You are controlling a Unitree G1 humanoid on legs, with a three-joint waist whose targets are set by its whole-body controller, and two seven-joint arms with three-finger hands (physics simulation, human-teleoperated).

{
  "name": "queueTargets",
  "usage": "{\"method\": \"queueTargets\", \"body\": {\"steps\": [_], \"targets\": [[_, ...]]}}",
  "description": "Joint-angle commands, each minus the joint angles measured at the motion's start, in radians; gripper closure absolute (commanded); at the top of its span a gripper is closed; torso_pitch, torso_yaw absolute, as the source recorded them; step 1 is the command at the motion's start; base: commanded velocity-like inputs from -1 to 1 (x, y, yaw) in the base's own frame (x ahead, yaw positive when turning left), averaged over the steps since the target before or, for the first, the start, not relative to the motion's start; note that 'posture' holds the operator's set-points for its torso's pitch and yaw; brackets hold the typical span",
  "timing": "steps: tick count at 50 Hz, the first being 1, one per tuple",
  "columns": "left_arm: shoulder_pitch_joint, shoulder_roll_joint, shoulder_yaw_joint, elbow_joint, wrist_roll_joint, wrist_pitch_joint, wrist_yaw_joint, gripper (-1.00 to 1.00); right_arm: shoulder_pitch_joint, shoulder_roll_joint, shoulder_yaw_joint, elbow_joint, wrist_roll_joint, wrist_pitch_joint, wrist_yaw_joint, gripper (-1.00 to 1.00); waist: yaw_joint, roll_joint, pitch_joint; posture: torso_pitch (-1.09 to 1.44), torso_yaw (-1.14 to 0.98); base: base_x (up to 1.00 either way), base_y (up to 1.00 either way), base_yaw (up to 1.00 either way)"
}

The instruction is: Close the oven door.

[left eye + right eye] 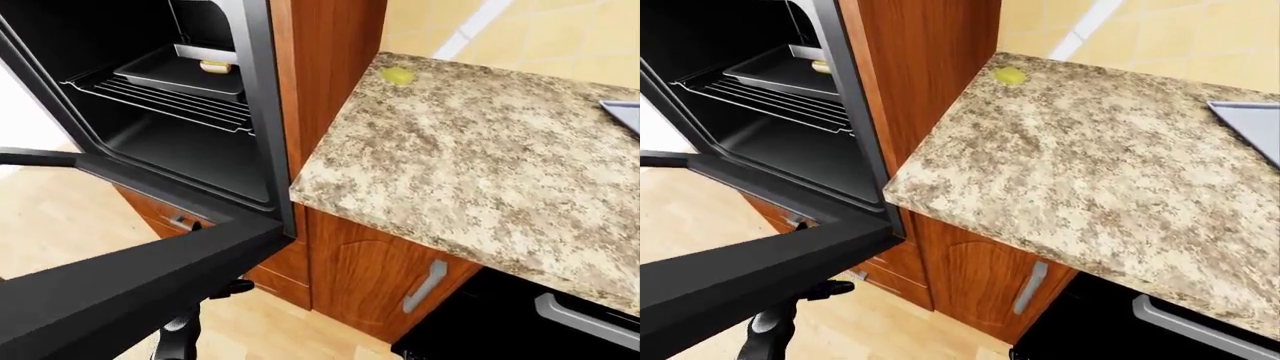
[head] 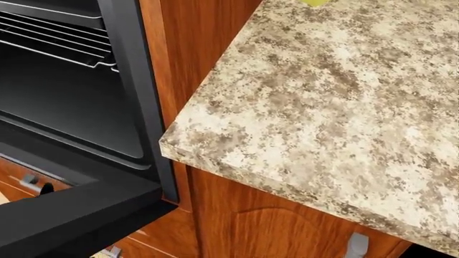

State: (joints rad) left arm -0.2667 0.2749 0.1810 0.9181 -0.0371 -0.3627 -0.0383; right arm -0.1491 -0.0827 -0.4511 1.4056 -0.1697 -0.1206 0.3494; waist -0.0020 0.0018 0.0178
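Observation:
The oven (image 1: 190, 142) stands open at the left, its black door (image 1: 120, 277) hanging down and out toward me across the lower left of the eye views. Inside are a wire rack (image 1: 170, 101) and a dark tray (image 1: 180, 75) holding a small tan item (image 1: 215, 66). My left hand (image 1: 780, 322) is below the door's underside; a dark forearm and one finger (image 1: 235, 286) poke out past the door's edge. In the head view a black fingertip (image 2: 47, 188) shows just behind the door's top edge. The door hides the other fingers. My right hand just shows at the bottom edge of the eye views.
A speckled stone counter (image 1: 480, 150) juts out right of the oven, carrying a yellow-green lump (image 1: 397, 75) and a grey tray (image 1: 1250, 124). Below are a wooden cabinet door with a handle (image 1: 425, 285), a drawer (image 1: 180, 221) under the oven and a black appliance (image 1: 520, 322).

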Motion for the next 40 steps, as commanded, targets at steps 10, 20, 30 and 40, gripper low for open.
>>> {"method": "queueTargets", "body": {"steps": [10, 20, 30, 40], "targets": [[0.135, -0.029, 0.062, -0.513, 0.021, 0.198, -0.036, -1.0, -0.008, -0.006, -0.002, -0.012, 0.001, -0.01, 0.007, -1.0, 0.001, 0.004, -0.012, 0.0, 0.0, 0.0, 0.0, 0.0], [0.151, -0.043, 0.084, -0.601, 0.038, 0.253, -0.048, -1.0, -0.008, -0.003, 0.0, -0.012, -0.001, -0.008, 0.008, -1.0, 0.004, 0.004, -0.015, 0.0, 0.0, 0.0, 0.0, 0.0], [0.153, -0.045, 0.1, -0.689, 0.033, 0.322, -0.054, -1.0, -0.008, -0.001, 0.0, -0.012, -0.004, -0.006, 0.007, -1.0, 0.006, 0.004, -0.016, 0.0, 0.0, 0.0, 0.0, 0.0], [0.199, -0.075, 0.12, -0.936, 0.04, 0.473, -0.082, -1.0, -0.008, -0.001, 0.0, -0.012, -0.005, -0.005, 0.006, -1.0, 0.005, 0.004, -0.016, 0.0, 0.0, 0.0, 0.0, 0.0]]}}
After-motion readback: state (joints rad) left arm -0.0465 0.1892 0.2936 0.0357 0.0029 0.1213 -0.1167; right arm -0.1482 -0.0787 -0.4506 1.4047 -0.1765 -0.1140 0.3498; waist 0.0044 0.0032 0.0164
